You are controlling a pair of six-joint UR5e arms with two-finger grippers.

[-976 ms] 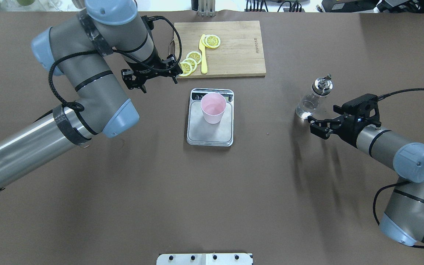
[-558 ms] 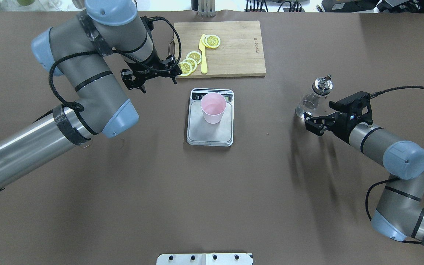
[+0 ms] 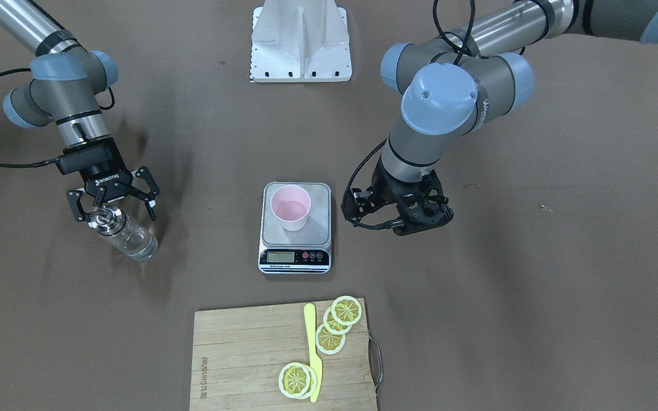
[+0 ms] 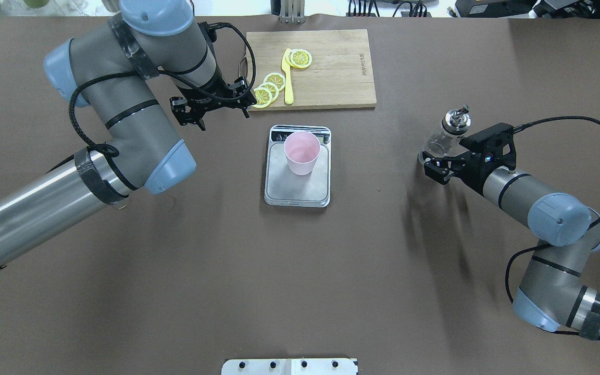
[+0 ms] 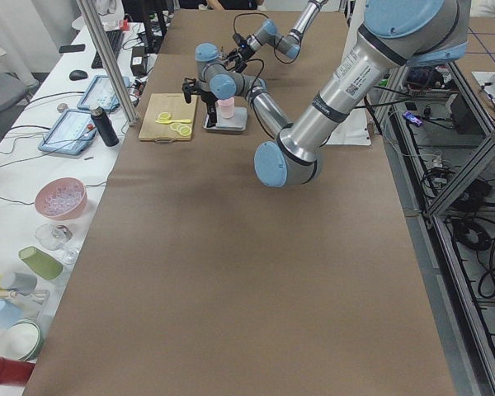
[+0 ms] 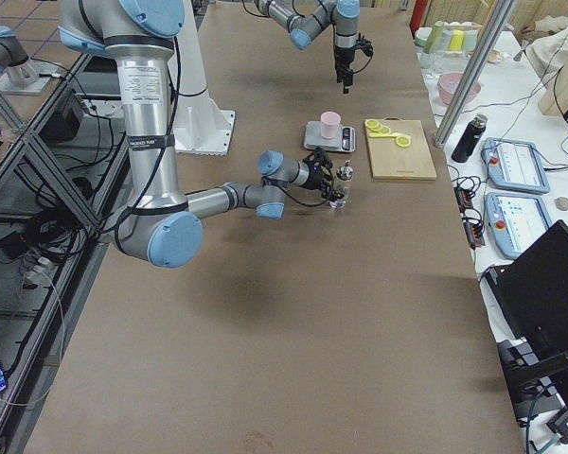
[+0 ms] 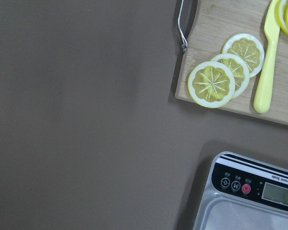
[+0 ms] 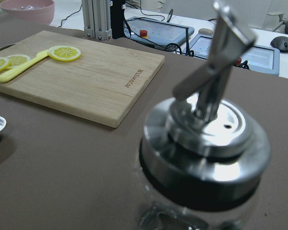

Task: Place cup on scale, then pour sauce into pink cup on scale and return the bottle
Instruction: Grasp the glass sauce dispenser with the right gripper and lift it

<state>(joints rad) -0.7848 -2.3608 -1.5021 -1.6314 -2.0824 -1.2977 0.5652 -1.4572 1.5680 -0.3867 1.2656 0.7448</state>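
Observation:
The pale pink cup stands upright on the silver scale at the table's middle; both also show in the front view, cup and scale. The clear glass bottle with its metal cap and spout stands upright at the right. It shows large in the right wrist view. My right gripper is open, with its fingers on either side of the bottle, low beside it. My left gripper is open and empty, hovering left of the scale's far end.
A wooden cutting board with lemon slices and a yellow knife lies beyond the scale. The left wrist view shows the board's corner and the scale's buttons. A white mount plate sits at the near edge.
My right gripper has moved forward and left to the bottle, so its open fingers now straddle it. The left arm, cup and scale have barely moved.

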